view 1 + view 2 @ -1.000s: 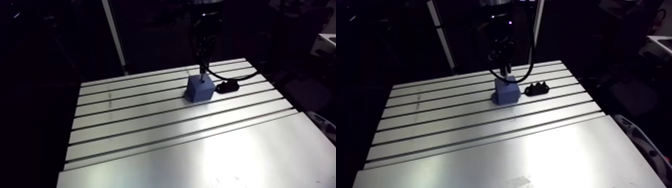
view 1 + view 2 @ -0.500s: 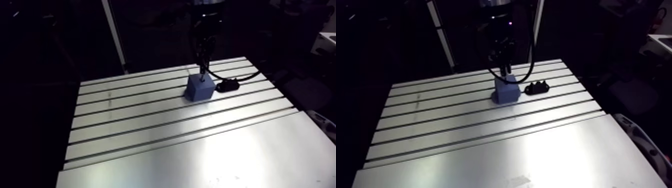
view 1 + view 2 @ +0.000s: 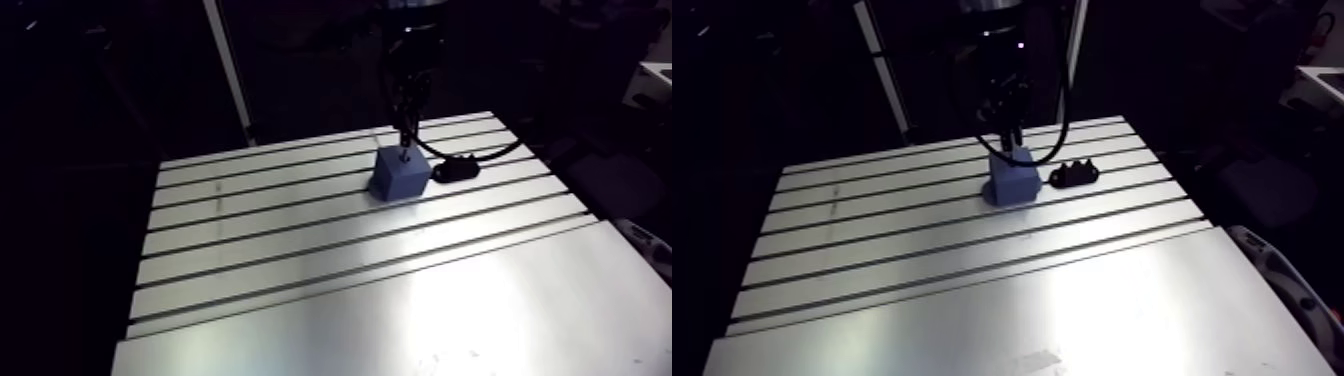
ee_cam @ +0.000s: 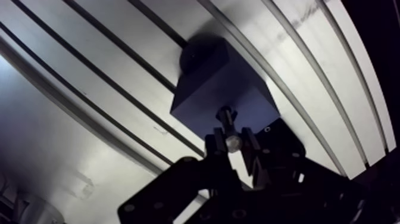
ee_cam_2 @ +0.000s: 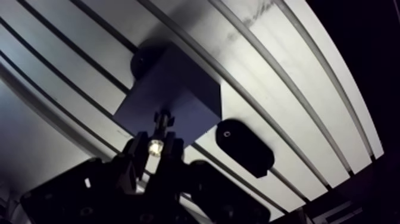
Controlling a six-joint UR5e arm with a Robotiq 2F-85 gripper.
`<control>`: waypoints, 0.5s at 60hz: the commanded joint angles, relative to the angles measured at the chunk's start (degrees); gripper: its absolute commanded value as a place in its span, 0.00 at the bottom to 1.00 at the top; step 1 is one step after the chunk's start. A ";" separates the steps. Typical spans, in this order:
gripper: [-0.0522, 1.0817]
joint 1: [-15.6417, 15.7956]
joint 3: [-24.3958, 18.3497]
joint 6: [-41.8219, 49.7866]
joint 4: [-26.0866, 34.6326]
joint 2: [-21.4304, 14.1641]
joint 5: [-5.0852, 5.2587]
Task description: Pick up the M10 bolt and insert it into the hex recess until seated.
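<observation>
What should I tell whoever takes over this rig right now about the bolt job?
The gripper is shut on the bolt, which points at the blue block.
The block stands on the slotted table, with a black holder beside it.
Done: bolt picked up and held at the block's top.
Left: push it in until seated, then release. Whether its tip is in the recess yet cannot be seen.
</observation>
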 commanded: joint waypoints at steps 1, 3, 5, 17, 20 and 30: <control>1.00 0.00 0.09 0.03 -0.03 0.06 0.00; 1.00 0.00 0.09 0.03 -0.03 0.06 -0.07; 1.00 0.00 0.09 0.03 -0.03 0.06 -0.08; 1.00 0.00 -0.08 0.03 -0.03 0.06 -0.08; 1.00 0.00 -0.08 0.03 -0.03 0.06 -0.08; 1.00 0.00 0.00 -0.05 -0.03 0.14 -0.08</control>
